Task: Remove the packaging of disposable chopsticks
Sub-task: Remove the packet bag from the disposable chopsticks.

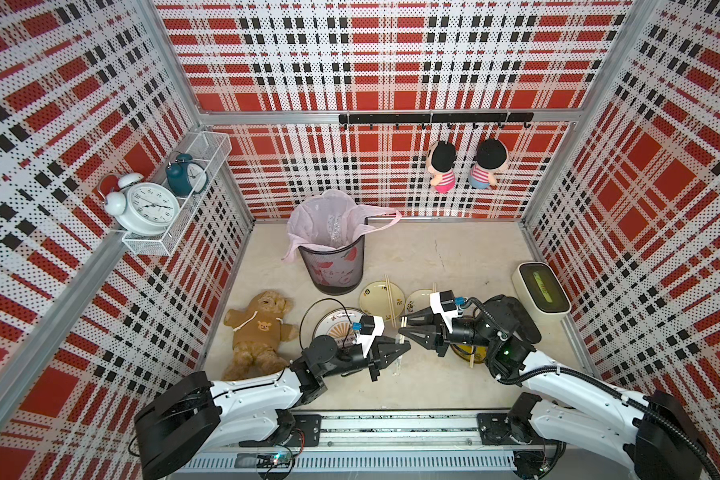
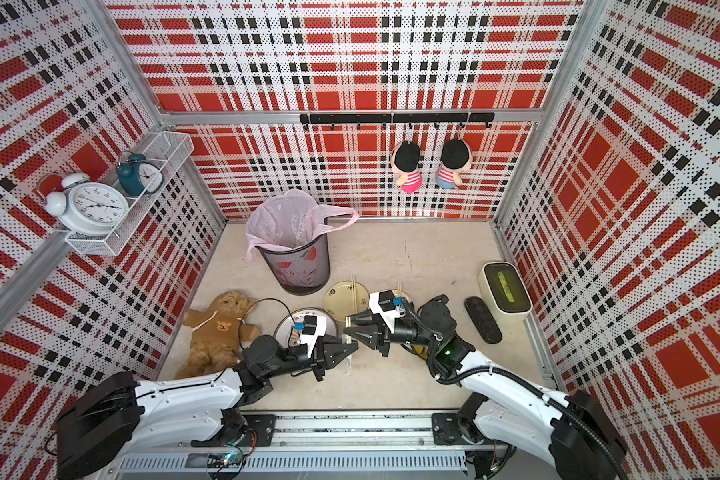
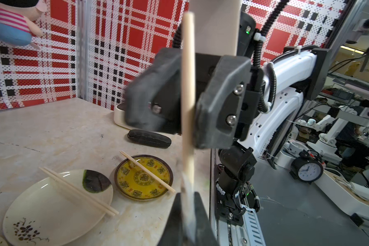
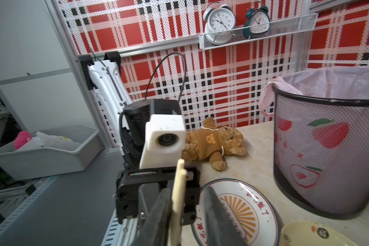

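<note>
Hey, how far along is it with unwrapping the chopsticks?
Done: bare chopsticks lie on the cream plate and the yellow plate; clear plastic sits in the bin. In hand: the left pincer is shut on the packaging of another pair, its bare end between the right pincer's jaws. Left: pull that sleeve off, bin it.

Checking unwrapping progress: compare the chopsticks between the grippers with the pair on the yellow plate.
The held chopsticks are raised, roughly upright; the plate pair lies flat across the yellow plate. The held chopsticks' lower end sits in clear packaging; the plate pair is bare. Both are pale wood.
</note>
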